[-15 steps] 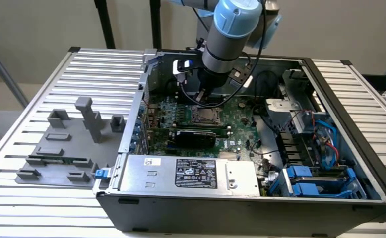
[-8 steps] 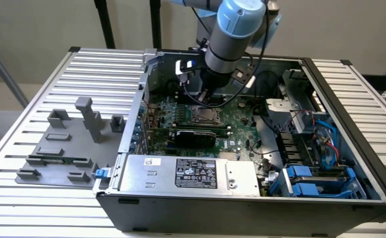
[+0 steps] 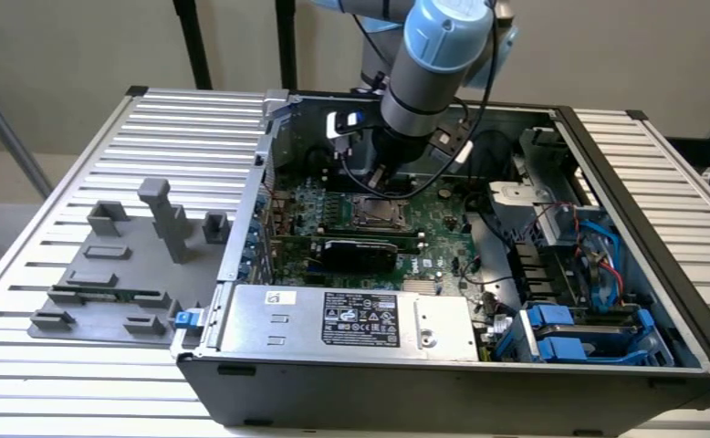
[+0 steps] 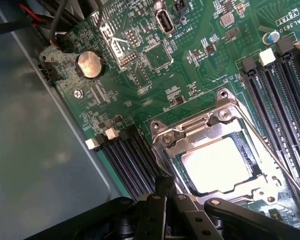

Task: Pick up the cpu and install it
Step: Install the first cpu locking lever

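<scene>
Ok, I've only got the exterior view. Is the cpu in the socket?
Observer: Yes, the cpu lies flat inside the socket's metal frame.
Operator: Is the gripper holding it?
Observer: No, the gripper is shut on nothing, its tip at the frame's edge.
Operator: And the lever?
Observer: A thin lever runs along the frame, beside the memory slots.

A slatted metal counter (image 3: pixel 63 164) carries an open computer case (image 3: pixel 453 383) at centre-right and a grey fixture plate (image 3: pixel 99 292) at left.
</scene>
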